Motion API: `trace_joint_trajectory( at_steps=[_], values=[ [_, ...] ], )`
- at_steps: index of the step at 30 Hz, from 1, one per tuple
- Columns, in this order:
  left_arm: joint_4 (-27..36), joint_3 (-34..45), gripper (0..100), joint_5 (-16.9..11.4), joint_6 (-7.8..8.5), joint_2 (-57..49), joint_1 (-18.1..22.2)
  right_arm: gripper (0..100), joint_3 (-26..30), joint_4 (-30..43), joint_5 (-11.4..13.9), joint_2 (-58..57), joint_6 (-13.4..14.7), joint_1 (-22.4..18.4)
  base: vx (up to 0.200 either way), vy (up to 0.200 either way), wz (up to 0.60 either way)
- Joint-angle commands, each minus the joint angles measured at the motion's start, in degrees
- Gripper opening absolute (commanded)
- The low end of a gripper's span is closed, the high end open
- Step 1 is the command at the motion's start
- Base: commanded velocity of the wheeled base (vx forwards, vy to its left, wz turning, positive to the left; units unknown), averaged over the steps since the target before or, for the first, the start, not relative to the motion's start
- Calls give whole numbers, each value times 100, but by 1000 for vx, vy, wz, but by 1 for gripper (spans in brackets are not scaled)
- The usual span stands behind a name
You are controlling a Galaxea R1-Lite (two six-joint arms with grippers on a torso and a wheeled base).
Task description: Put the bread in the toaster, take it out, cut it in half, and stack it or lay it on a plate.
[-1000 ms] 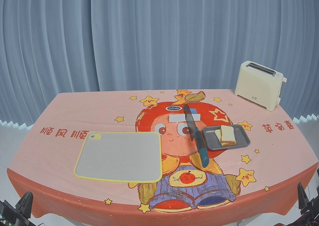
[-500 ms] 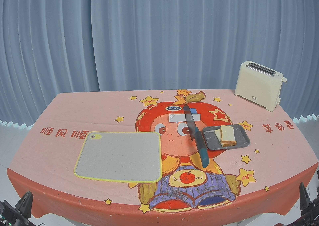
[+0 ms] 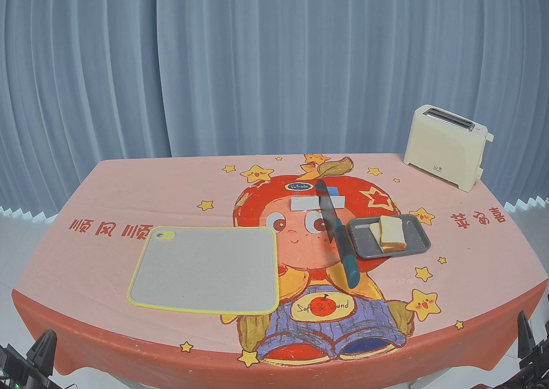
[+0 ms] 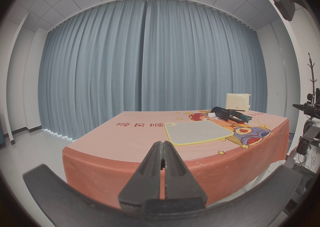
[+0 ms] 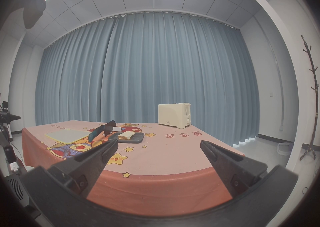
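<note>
Grey tray (image 3: 417, 239) is loaded with bread (image 3: 392, 233) beside the knife (image 3: 338, 234); left pincer (image 4: 162, 144) is pressed together, right pincer (image 5: 158, 143) is spread apart.

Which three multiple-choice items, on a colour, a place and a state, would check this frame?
1. The cutting board has a rim that is: A yellow B red C black.
2. The bread lies: A on the cutting board B on the tray C on the floor.
3. The left gripper and the right gripper are: A both open B left shut, right open C both shut.
Key: 1 A, a yellow edge runs round the grey board. 2 B, the slices rest on the dark tray. 3 B, the left fingers press together and the right fingers stand wide apart.
</note>
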Motion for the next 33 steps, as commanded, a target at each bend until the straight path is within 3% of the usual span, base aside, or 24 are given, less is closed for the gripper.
trace_joint_trajectory(
  at_steps=[1, 11, 16, 33],
  values=[
    [-4, 101, 0, 2, -1, 8, 0, 100, 101, -10, 16, -99, 19, 18, 0, 0, 0],
    [5, 101, 0, 28, 8, -1, 0, 100, 101, -1, -28, -99, 98, 18, 0, 0, 0],
    [-4, 101, 0, 116, -89, 8, 9, 100, 101, -10, -37, -99, 90, 18, 0, 0, 0],
    [-4, 101, 0, 107, -54, 17, 0, 100, 101, -19, -11, -99, 142, 18, 0, 0, 0]
  ],
)
